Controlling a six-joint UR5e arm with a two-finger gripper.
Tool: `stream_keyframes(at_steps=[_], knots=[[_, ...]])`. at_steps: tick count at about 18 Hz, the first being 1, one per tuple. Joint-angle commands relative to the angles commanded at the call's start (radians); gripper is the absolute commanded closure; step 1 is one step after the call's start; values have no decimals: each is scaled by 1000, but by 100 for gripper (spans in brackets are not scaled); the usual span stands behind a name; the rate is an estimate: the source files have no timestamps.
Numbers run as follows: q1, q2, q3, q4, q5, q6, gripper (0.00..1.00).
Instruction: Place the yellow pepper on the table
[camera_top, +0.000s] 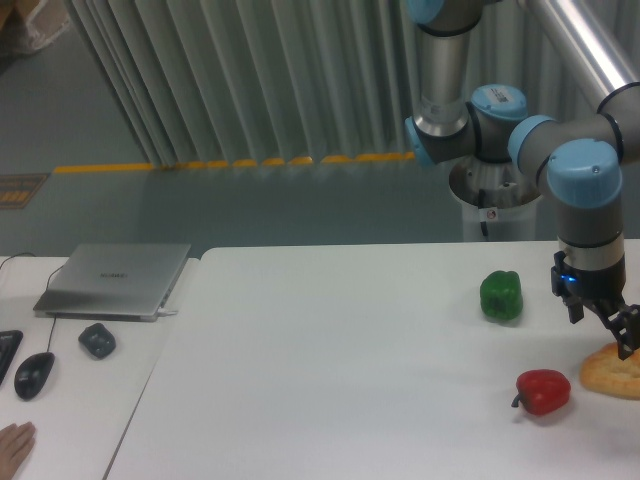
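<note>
One green pepper (501, 296); one red pepper (543, 391); end effector (603, 325) over bread (614, 369), grip state unclear.

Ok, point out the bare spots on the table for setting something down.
The table is bare from its left edge to the green pepper. It is crowded at the right, where the red pepper, bread and gripper cluster.

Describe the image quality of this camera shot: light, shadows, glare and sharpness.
Camera view: soft, even light with a cool bluish cast; the table is bright but not blown out. Only faint shadows sit under the green pepper and red pepper. The whole frame is slightly soft and grainy; the gripper is dark with little detail and runs close to the right edge. No yellow pepper is visible.
</note>
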Motion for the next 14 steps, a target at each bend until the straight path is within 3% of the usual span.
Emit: stream_keyframes(at_steps=[6,14], knots=[[38,-12,23,6,2,-12,0],[107,-26,51,60,-31,0,0]])
